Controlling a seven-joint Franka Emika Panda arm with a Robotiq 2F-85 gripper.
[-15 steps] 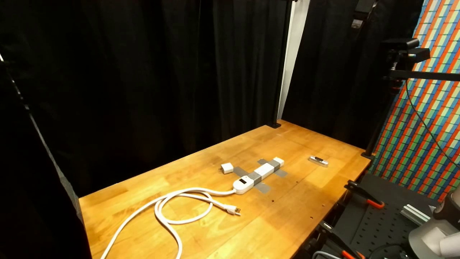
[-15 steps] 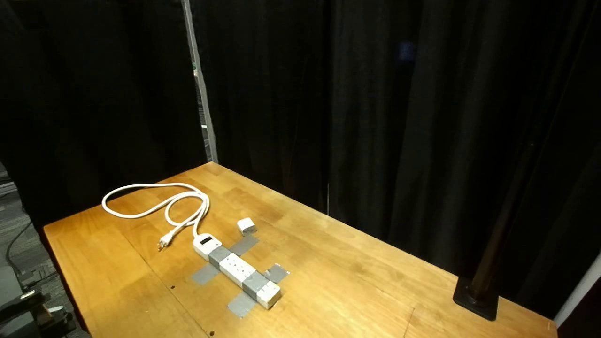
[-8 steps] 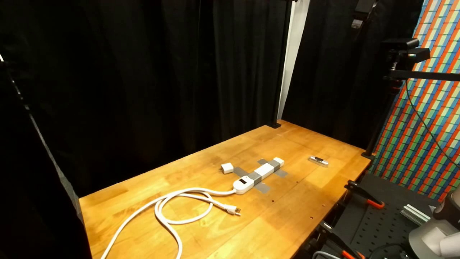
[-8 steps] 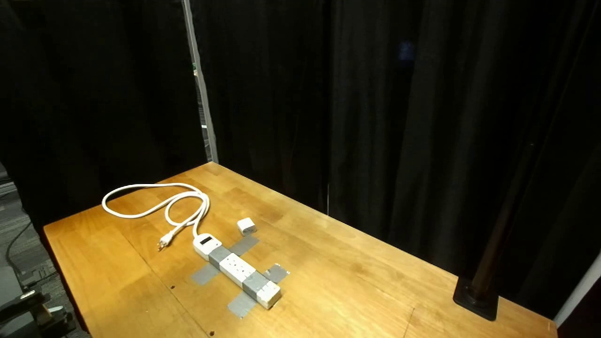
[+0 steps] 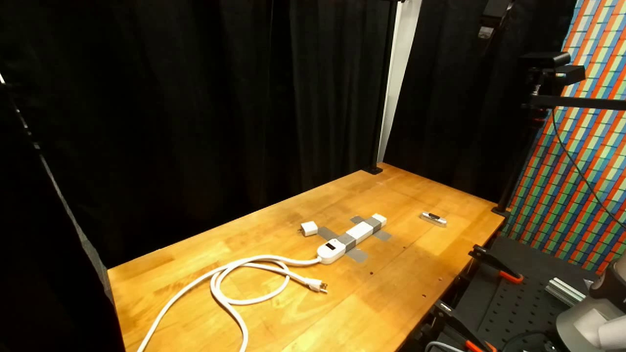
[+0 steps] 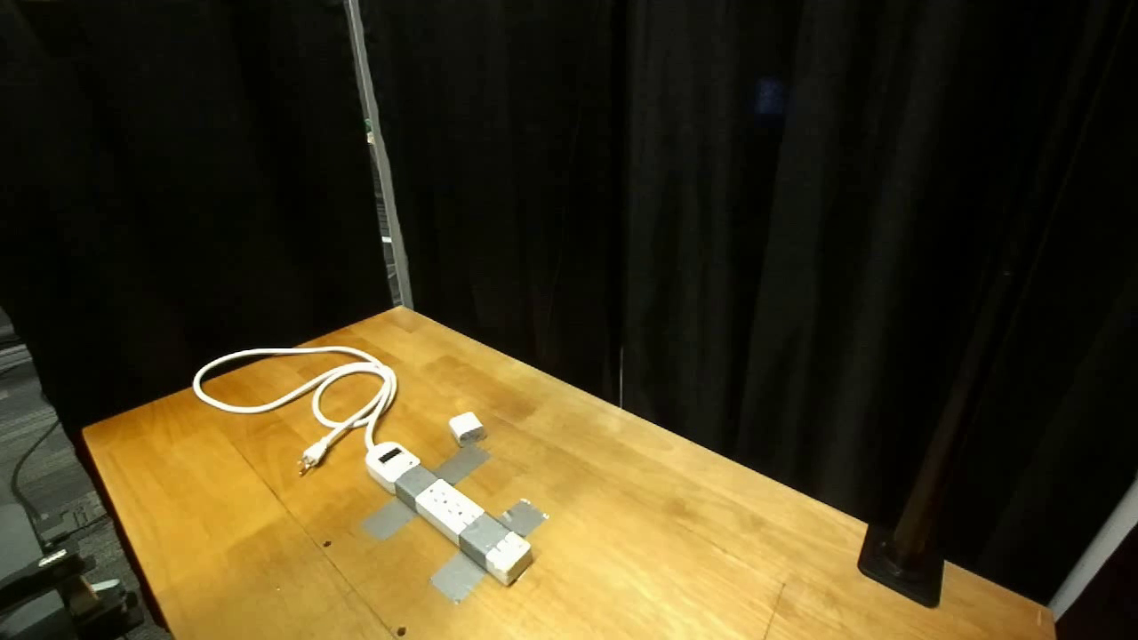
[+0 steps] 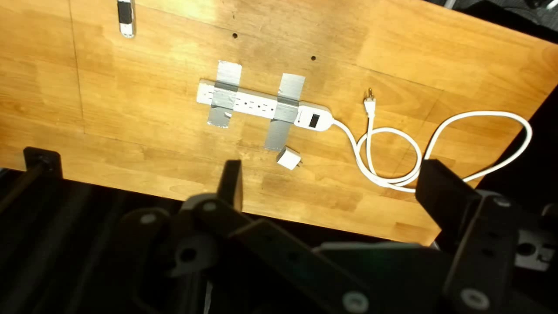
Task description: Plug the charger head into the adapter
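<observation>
The charger head [image 7: 289, 158], a small white cube with metal prongs, lies on the wooden table beside a strip of grey tape. It shows in both exterior views too, as the white charger head [image 5: 309, 228] and charger head [image 6: 467, 428]. Grey tape crosses the adapter [image 7: 256, 104], a long white bar with a row of sockets; the same adapter [image 5: 359, 232] and adapter [image 6: 449, 504] appear in both exterior views. The charger head is apart from it. High above the table, my gripper [image 7: 329, 174] is open, its fingers wide apart with nothing between them.
A looped white cable [image 7: 390, 131] with a pronged plug [image 7: 369, 104] runs from the adapter. A small silver-and-black piece [image 5: 433, 219] lies toward a table end. Black posts stand on the table, one with a foot [image 6: 900, 564]. Clamps [image 5: 496, 264] grip the table's edge.
</observation>
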